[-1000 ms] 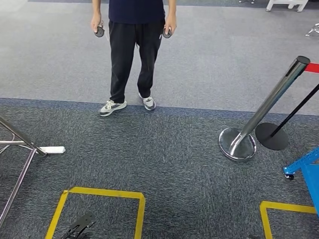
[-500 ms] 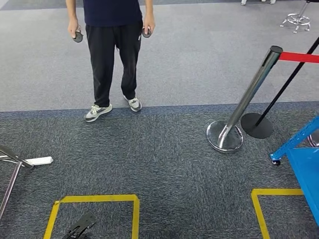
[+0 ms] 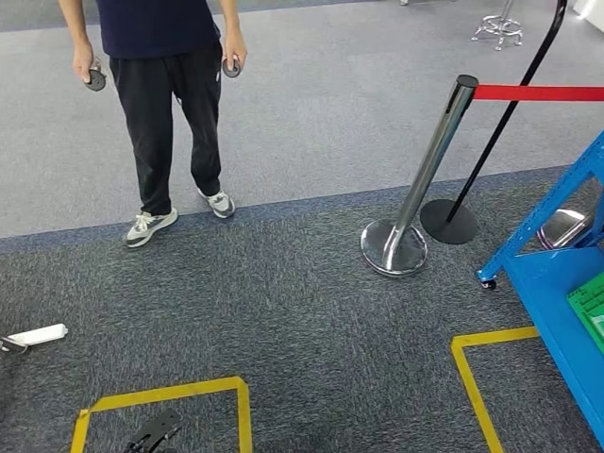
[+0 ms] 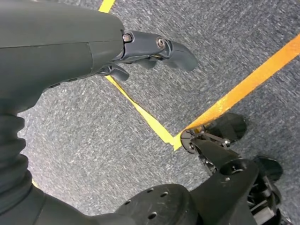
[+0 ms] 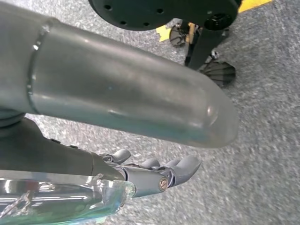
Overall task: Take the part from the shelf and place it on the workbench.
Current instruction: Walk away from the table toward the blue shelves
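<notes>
Until the part is reached, its heft and grip point cannot be judged; left hand (image 4: 155,47) and right hand (image 5: 152,176) hang empty, fingers apart.

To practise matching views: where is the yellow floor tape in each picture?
Head view: yellow floor tape outlines boxes, lower left and lower right.
Left wrist view: strips meeting at a corner, mid-picture.
Right wrist view: small scraps at the picture's edge.
Shared landmark: dark grey carpet.

**Robot test hall**

A marked-out indoor test area is suggested: grey carpet floor (image 3: 299,302) is taped with yellow squares (image 3: 163,396), a chrome barrier post (image 3: 416,179) carries red belt (image 3: 538,92), and a blue wheeled rack (image 3: 556,302) is seen at the right.
</notes>
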Tool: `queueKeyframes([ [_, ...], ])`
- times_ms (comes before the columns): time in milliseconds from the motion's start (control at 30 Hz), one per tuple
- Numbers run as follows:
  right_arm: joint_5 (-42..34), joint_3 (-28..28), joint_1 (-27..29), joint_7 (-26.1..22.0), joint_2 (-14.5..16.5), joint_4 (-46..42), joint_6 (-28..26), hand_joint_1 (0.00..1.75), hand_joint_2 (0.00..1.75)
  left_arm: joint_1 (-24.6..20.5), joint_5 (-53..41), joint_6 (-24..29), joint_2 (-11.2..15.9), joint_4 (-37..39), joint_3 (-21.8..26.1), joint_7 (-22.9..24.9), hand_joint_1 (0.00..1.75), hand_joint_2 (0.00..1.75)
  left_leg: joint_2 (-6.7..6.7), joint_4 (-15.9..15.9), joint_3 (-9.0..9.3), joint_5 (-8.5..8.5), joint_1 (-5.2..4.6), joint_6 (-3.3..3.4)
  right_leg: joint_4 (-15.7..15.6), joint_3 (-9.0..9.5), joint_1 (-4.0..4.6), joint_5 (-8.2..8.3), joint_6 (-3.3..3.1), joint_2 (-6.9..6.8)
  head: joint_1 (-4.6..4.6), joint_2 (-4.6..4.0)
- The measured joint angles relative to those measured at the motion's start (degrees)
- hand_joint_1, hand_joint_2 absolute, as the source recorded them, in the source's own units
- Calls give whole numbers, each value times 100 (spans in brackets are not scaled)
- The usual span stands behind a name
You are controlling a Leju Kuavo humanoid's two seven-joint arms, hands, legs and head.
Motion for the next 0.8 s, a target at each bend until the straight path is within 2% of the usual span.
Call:
queueKeyframes([
  [33, -1, 4, 12, 4, -1, -2, 4, 0, 0, -9, 3, -2, 1, 0, -3, 3, 0, 175, 51, -11, -1, 16, -5, 39, 2, -25, -12, 5, 32, -4, -2, 0],
  [100, -2, 13, 15, 10, -1, -7, 18, 0, 0, -32, 5, -5, 3, 0, -7, 3, 0, 175, 149, -39, 6, 42, -1, 113, 222, -155, -5, -140, 80, -199, 19, 0],
  [167, -2, 17, -13, 10, -1, -15, 27, 0, 0, -42, 7, -8, 3, 0, -8, 3, 0, 175, 255, -46, 6, 43, -9, 157, 920, -479, 7, -508, 116, -448, 35, 0],
  [200, -3, 17, -23, 10, 0, -19, 27, 0, 0, -42, 7, -9, 3, 0, -9, 4, 0, 175, 312, -45, 5, 39, -17, 169, 1329, -665, 4, -684, 131, -496, 34, 0],
  [233, -3, 18, -23, 10, 0, -21, 27, 0, 0, -43, 7, -10, 2, 0, -10, 4, 0, 175, 368, -44, 7, 35, -22, 174, 1619, -793, 1, -777, 139, -514, 33, 0],
  [267, -4, 20, -18, 11, 0, -23, 27, 0, 0, -45, 7, -10, 1, 0, -11, 4, 0, 175, 418, -44, 12, 31, -25, 176, 1700, -818, 0, -763, 141, -522, 34, 0],
  [300, -4, 21, -12, 11, -1, -23, 27, 0, 0, -50, 7, -11, -1, 0, -11, 4, 0, 175, 463, -43, 21, 26, -27, 173, 1537, -722, 0, -645, 139, -531, 33, 0],
  [333, -4, 22, -10, 11, -1, -23, 27, 0, 0, -54, 7, -11, -1, 0, -11, 4, 0, 175, 506, -43, 33, 18, -26, 163, 1158, -514, 0, -459, 134, -573, 34, 0],
  [367, -4, 22, -14, 11, -1, -23, 27, 0, 0, -58, 7, -11, 2, 0, -11, 4, 0, 175, 547, -42, 47, 6, -33, 145, 716, -275, 10, -308, 129, -674, 34, 0],
  [400, -3, 21, -22, 10, 0, -25, 28, 0, 0, -62, 7, -11, 5, 0, -11, 3, 0, 175, 584, -33, 56, -9, -46, 122, 347, -69, 19, -194, 107, -751, 30, 0],
  [433, -3, 21, -31, 10, 1, -27, 28, 0, 0, -66, 7, -11, 10, 0, -12, 3, 0, 175, 618, -26, 63, -20, -61, 98, 110, 63, 30, -138, 79, -806, 28, 0],
  [467, -3, 21, -37, 10, 1, -29, 29, 0, 0, -69, 7, -11, 14, 0, -13, 3, 0, 175, 649, -24, 67, -25, -74, 75, 32, 104, 43, -140, 47, -821, 24, 0],
  [533, -4, 21, -35, 11, 1, -32, 31, 0, 0, -79, 7, -11, 13, 0, -14, 4, 0, 175, 706, -28, 73, -33, -74, 23, 30, 93, 45, -119, -31, -722, 22, 0],
  [600, -2, 20, -35, 10, -2, -37, 33, 0, 0, -93, 7, -11, 7, 0, -15, 3, 0, 175, 598, 134, 5, -167, -55, -39, 5, 91, 30, -95, -100, -638, 15, 0],
  [667, 5, 17, -55, 9, -5, -40, 42, 0, 0, -101, 7, -12, 2, 0, -16, 3, 0, 175, 404, 754, -284, -511, -40, -82, -11, 86, 18, -79, -146, -551, 3, 0],
  [700, 9, 16, -66, 9, -5, -40, 49, 0, 0, -102, 6, -12, 1, 0, -17, 1, 0, 175, 354, 1176, -492, -693, -38, -90, -11, 80, 18, -77, -159, -502, -1, 0],
  [733, 13, 15, -74, 9, -5, -40, 55, 0, 0, -106, 5, -10, -1, 0, -17, -5, 0, 175, 334, 1512, -667, -797, -37, -93, -11, 78, 19, -76, -164, -449, -2, 0],
  [767, 22, 10, -79, 9, -5, -42, 58, 0, 0, -117, 2, -4, -3, 0, -13, -16, 0, 175, 324, 1671, -763, -788, -35, -92, -10, 80, 19, -75, -164, -392, -3, 0],
  [800, 44, -3, -84, 9, -5, -46, 56, 0, 0, -135, -10, 4, -5, 0, -2, -30, 0, 175, 315, 1604, -750, -663, -31, -88, -9, 85, 17, -74, -162, -336, -3, 0],
])
